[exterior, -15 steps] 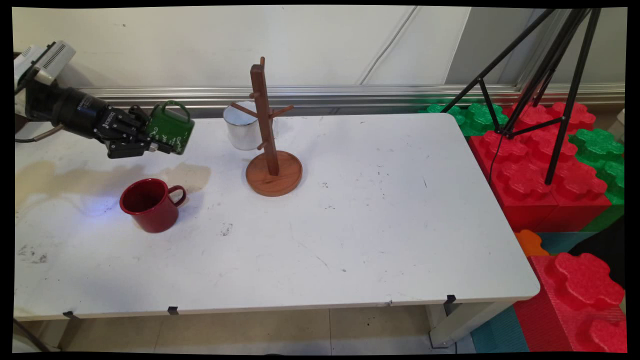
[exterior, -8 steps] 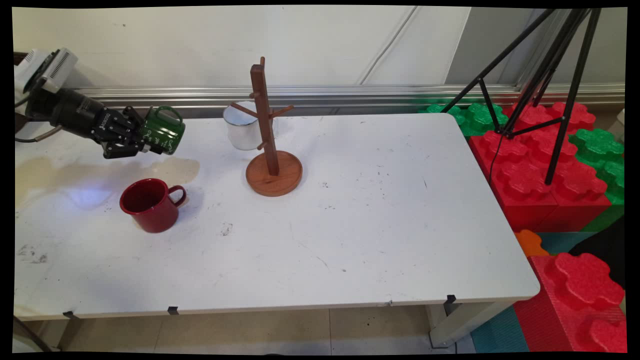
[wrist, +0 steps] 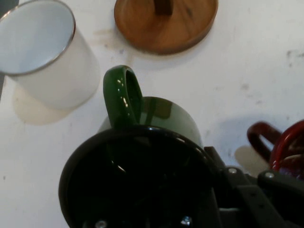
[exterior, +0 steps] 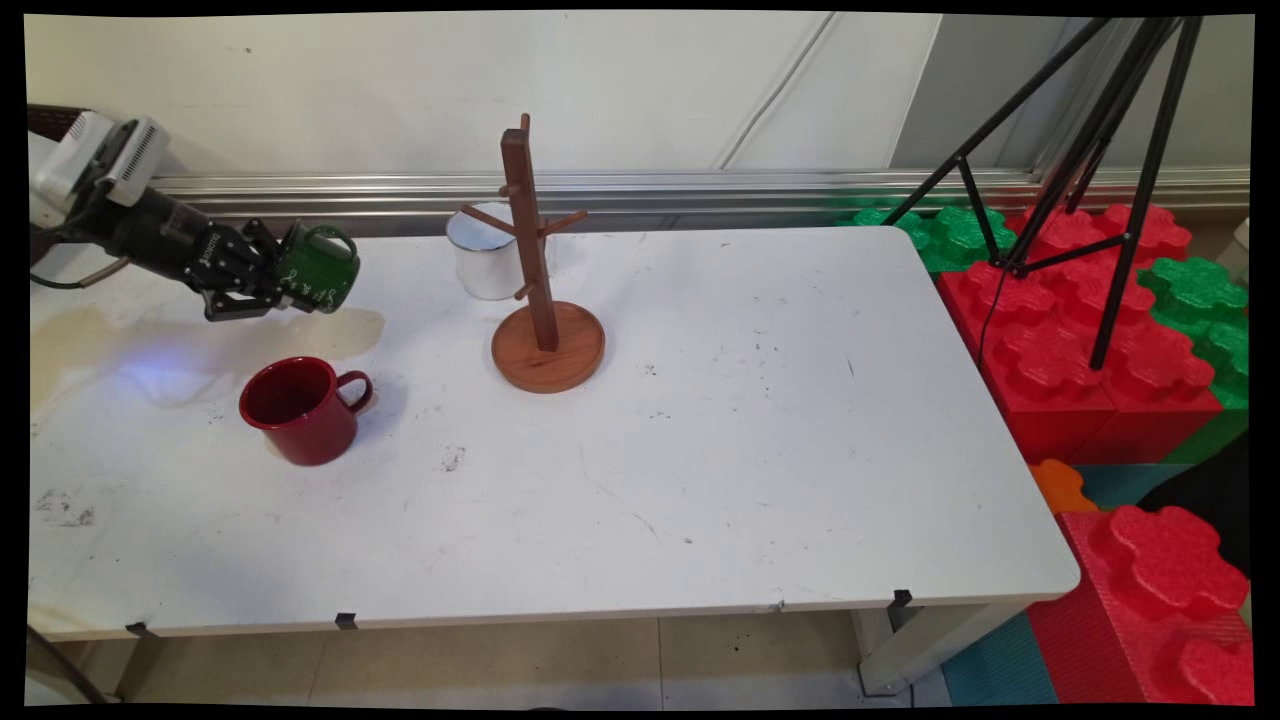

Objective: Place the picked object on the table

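Gripper: we are seeing the gripper (exterior: pixel 283 283) at the far left, reaching in low over the table (exterior: pixel 760 440), its fingers pinching the rim of the green mug (exterior: pixel 322 268); in the hand view the green mug (wrist: pixel 152 123) is filling the space right in front of the linkage, mouth toward the camera

Green mug: we are finding it tipped on its side and lifted off the table, handle pointing up, hanging over the back left part of the tabletop above its brownish shadow (exterior: pixel 200 340)

Red mug: we are seeing the red mug (exterior: pixel 300 410) standing upright on the table, nearer the camera than the gripper, apart from it, its handle pointing right

White mug: we are seeing the white mug (exterior: pixel 484 255) standing upright just behind the wooden mug tree (exterior: pixel 540 290), near its lower pegs

Mug tree: we are noting that its pegs are carrying nothing, its round base resting near the table's middle

Progress: we are judging that one mug is gripped and raised, none are hanging, and two are standing on the table

Right side: we are seeing a black tripod (exterior: pixel 1080 150) over red and green foam blocks (exterior: pixel 1080 340) beside the table
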Controlling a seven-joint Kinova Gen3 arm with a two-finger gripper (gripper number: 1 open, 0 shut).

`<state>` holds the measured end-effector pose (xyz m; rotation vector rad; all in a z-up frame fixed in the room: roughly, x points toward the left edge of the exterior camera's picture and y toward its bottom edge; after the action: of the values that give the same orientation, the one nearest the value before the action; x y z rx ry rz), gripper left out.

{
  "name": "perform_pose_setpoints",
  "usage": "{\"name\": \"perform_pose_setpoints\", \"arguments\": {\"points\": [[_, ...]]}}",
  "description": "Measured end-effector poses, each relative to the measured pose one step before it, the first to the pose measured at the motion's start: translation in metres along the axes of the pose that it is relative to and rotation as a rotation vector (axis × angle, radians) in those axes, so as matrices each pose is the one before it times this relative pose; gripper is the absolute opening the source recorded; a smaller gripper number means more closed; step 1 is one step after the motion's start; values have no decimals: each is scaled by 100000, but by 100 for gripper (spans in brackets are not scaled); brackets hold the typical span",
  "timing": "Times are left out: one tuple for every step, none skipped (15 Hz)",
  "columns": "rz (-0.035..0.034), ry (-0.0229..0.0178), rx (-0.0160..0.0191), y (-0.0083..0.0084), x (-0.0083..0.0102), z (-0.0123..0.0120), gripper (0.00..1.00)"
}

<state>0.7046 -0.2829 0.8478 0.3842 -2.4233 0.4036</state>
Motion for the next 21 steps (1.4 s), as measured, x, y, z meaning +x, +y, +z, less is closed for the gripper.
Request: {"name": "perform_pose_setpoints", "arguments": {"points": [[769, -1404, 383, -191, -175, 132, 0], [897, -1405, 346, -187, -159, 139, 0], [1203, -1771, 388, -194, -213, 160, 0], [1017, -1504, 210, -122, -177, 154, 0], [1076, -1718, 150, -133, -202, 213, 0], [1009, -1648, 63, -93, -183, 238, 0], [726, -1129, -78, -29, -109, 200, 0], [834, -1244, -164, -19, -105, 244, 0], [963, -1300, -364, 25, -80, 301, 0], [738, -840, -321, 17, -17, 227, 0], [1015, -1086, -435, 49, -18, 293, 0], [1142, -1104, -511, 72, 19, 324, 0], [691, -651, -336, 57, 12, 194, 0], [892, -835, -435, 76, 21, 247, 0], [780, -770, -366, 69, 12, 214, 0], [504, -486, -215, 45, 7, 129, 0], [718, -798, -301, 83, -4, 198, 0], [417, -493, -203, 52, 1, 126, 0], [666, -661, -378, 79, 31, 201, 0], [390, -427, -231, 55, 12, 124, 0], [589, -556, -324, 90, 44, 179, 0]]}}
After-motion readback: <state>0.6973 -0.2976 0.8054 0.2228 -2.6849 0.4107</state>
